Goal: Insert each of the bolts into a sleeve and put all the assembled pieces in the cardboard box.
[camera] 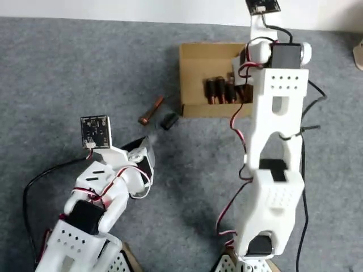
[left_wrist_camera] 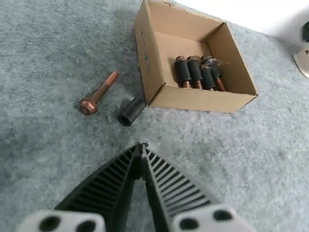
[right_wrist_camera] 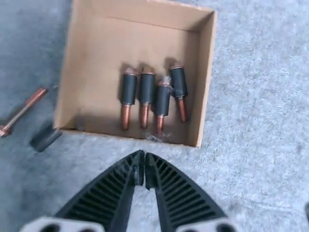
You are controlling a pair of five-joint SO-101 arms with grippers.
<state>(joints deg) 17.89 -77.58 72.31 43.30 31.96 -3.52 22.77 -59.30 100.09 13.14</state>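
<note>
The right arm (camera: 278,141) hides the right side of the box (camera: 195,62) from above. Four assembled pieces (right_wrist_camera: 147,92) lie side by side in the box, threaded ends toward its near wall. The right pincer (right_wrist_camera: 145,162) hangs above the box's near side, jaws pressed together on nothing. The left pincer (left_wrist_camera: 143,147), likewise closed and empty, sits near-left of the box. A loose bolt (left_wrist_camera: 100,93) and sleeve (left_wrist_camera: 131,111) lie apart, the sleeve just beside the box's near-left corner. The tabletop (camera: 68,62) is grey felt, with a white strip (camera: 113,8) along its far edge. A tan object (camera: 359,54) is cut off at the right, too little to identify.
</note>
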